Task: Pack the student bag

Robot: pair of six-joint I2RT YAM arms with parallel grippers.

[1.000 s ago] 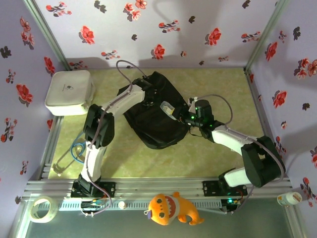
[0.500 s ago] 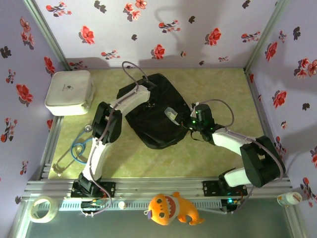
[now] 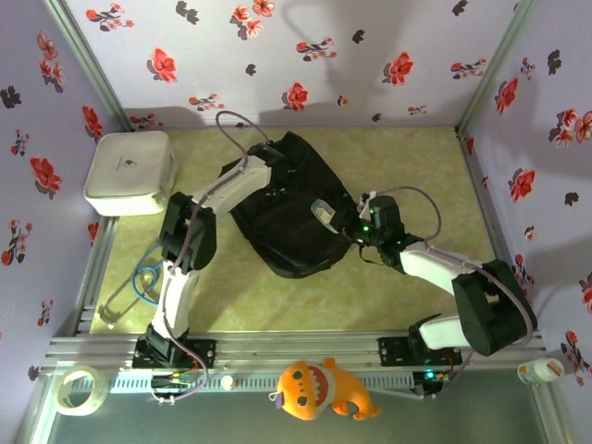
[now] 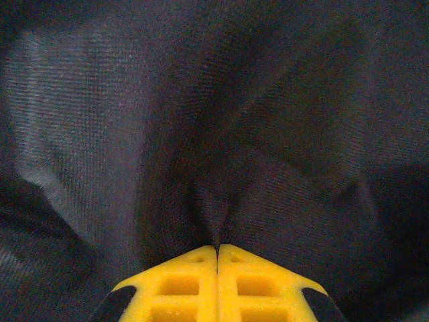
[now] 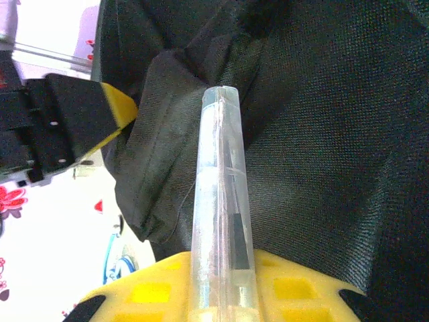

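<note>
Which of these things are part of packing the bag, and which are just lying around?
In use: student bag, pinched by the left hand; clear flat case in the right hand.
Lying about: white case, orange plush toy, tape roll, blue cord.

Light from above was bright and even, with soft shadows on the back wall (image 3: 370,92). The left wrist view was dim, the bag's (image 4: 268,134) far folds blurred; the right wrist background glared white.
</note>
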